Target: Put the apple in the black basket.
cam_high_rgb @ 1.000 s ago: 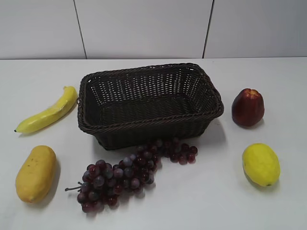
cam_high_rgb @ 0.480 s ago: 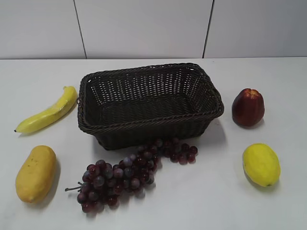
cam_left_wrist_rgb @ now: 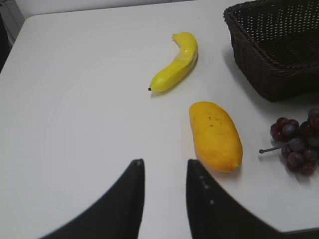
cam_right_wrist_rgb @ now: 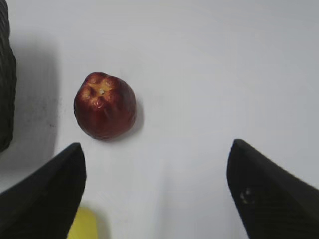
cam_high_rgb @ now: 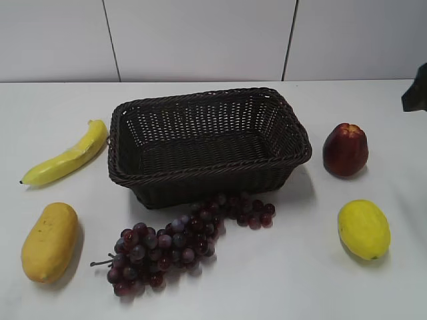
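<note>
The dark red apple (cam_high_rgb: 345, 150) stands on the white table to the right of the black basket (cam_high_rgb: 207, 100), apart from it. In the right wrist view the apple (cam_right_wrist_rgb: 105, 105) lies ahead and to the left of my right gripper (cam_right_wrist_rgb: 155, 145), which is wide open, empty and above the table. The basket's edge (cam_right_wrist_rgb: 4, 74) shows at the far left of that view. A dark part of the right arm (cam_high_rgb: 417, 90) shows at the right edge of the exterior view. My left gripper (cam_left_wrist_rgb: 165, 162) is open and empty over bare table. The basket (cam_left_wrist_rgb: 249, 30) is empty.
A yellow banana (cam_high_rgb: 67, 159) and an orange-yellow oval fruit (cam_high_rgb: 49, 241) lie left of the basket. A grape bunch (cam_high_rgb: 180, 240) lies in front of it. A yellow lemon (cam_high_rgb: 363, 229) lies in front of the apple and shows near my right gripper (cam_right_wrist_rgb: 83, 224).
A dark part of the right arm has come into the exterior view at the right edge. The fruits and the basket have not moved.
</note>
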### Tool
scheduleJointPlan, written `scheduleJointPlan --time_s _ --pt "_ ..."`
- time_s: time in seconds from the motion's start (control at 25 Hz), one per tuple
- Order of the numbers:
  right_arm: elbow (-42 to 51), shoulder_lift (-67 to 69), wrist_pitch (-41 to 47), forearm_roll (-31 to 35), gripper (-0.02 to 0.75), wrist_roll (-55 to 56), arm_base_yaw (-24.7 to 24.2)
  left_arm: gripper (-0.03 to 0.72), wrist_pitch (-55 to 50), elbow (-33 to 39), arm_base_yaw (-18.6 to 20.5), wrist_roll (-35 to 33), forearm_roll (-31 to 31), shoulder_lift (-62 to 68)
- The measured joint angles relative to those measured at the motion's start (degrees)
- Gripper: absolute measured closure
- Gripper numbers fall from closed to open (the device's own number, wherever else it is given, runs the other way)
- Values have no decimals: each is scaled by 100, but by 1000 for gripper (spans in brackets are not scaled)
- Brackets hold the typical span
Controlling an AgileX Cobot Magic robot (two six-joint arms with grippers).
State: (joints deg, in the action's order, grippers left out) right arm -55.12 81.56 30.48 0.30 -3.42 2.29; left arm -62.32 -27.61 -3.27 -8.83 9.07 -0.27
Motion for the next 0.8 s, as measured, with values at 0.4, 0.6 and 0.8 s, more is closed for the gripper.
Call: scheduleJointPlan --time_s 0.4,0.6,0.8 --pt "-1550 1972 616 48 65 -235 705 465 0 0 0 0 0 0" --pt "-1929 2649 681 -30 65 -84 758 465 0 0 0 0 0 0" --pt "-2134 3093 694 -317 65 215 758 465 0 0 0 0 0 0"
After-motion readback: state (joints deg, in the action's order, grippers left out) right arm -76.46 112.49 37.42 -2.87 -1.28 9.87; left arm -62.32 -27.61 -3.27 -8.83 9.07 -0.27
